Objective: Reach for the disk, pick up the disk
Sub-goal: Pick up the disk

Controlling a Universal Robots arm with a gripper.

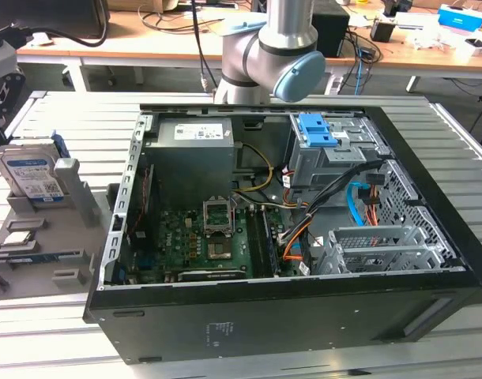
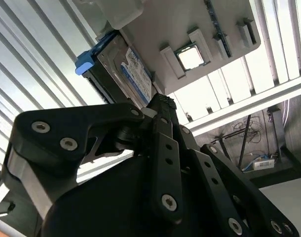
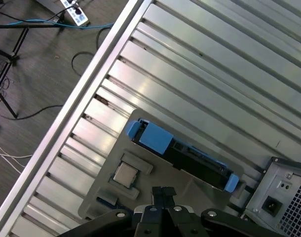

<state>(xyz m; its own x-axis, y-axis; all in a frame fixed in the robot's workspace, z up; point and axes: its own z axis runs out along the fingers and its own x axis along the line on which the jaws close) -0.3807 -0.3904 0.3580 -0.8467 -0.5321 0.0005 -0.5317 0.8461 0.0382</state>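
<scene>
The disk [image 1: 32, 175] is a grey hard drive with a white-and-blue label. It stands on edge in a grey holder tray [image 1: 35, 237] at the exterior view's left, outside the computer case. Its blue side rails show in the first wrist view, where the disk [image 3: 182, 150] lies just beyond my fingertips. My gripper [image 3: 163, 193] hangs above the disk with its two fingers pressed together and nothing between them. In the second wrist view the closed gripper [image 2: 163, 101] points at the disk [image 2: 128, 74], a short gap away and not touching it.
A small chip with a metallic square [image 3: 125, 174] sits in a tray slot beside the disk. The open black computer case [image 1: 304, 197] stands to the exterior view's right, with a blue latch [image 1: 316, 130] on its drive cage. The slatted aluminium table's edge [image 3: 81, 94] runs nearby.
</scene>
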